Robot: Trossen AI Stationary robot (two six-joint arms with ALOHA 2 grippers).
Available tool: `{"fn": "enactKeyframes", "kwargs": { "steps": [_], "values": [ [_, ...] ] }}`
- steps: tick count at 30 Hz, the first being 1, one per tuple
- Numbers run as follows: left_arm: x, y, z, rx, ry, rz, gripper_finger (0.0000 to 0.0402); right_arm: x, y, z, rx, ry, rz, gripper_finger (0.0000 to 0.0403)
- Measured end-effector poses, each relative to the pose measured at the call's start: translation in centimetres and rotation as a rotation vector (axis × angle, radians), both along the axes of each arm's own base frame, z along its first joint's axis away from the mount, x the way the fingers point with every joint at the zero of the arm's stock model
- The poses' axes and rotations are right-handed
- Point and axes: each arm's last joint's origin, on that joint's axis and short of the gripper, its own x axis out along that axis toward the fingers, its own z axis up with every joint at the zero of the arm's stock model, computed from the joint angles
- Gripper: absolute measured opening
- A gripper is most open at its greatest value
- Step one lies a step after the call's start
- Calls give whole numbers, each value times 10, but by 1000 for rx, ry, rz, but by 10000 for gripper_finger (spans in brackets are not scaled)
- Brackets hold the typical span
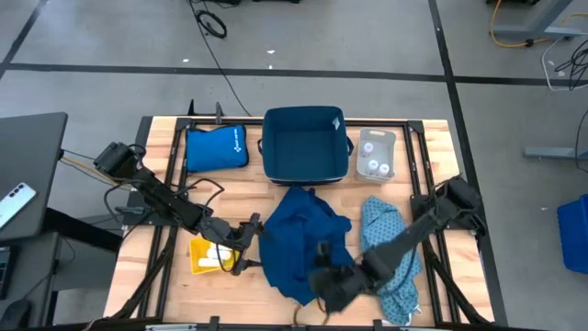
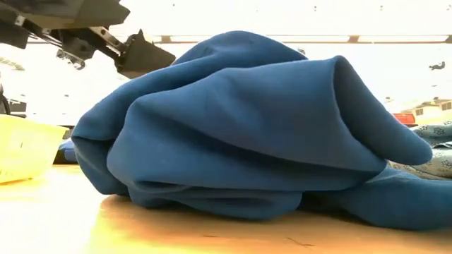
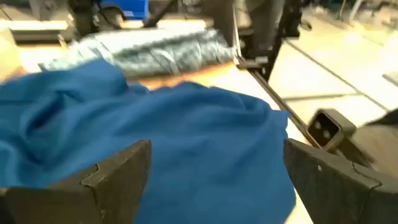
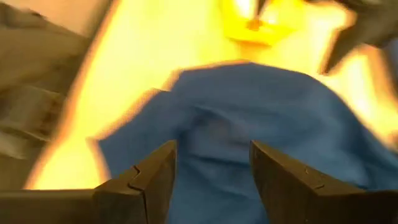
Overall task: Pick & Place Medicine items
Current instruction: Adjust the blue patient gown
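The left gripper had its jaws spread wide, nothing between them, its fingers pointing at the crumpled dark blue cloth just beside it. It hung over the worktop near the front edge, right next to the yellow tray, where pale medicine items lay. The right gripper also stood open, its fingers over the front part of that same dark blue cloth, empty. Beside it, toward the right front corner, lay a patterned light blue cloth. Along the back edge sat a dark blue bin in the middle, a flat blue pouch on its left, and a clear container on its right holding small round whitish bottles.
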Motion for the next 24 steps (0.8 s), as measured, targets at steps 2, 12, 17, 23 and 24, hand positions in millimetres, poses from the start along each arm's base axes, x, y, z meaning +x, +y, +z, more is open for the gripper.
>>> {"fn": "enactKeyframes", "kwargs": {
  "steps": [2,12,17,23,24],
  "values": [
    [1,-2,0,-5,39,8,364,-3,18,-13,13,1,52,212],
    [30,-10,-30,11,172,58,364,0,58,-87,7,33,30,212],
    [48,-8,-52,12,246,78,364,-4,64,-103,-71,-1,-10,212],
    [72,1,-73,-44,294,61,364,-7,58,-124,-310,-30,-71,212],
    [75,2,-74,-52,290,53,364,-7,56,-127,-351,-24,-72,212]
  ]
}}
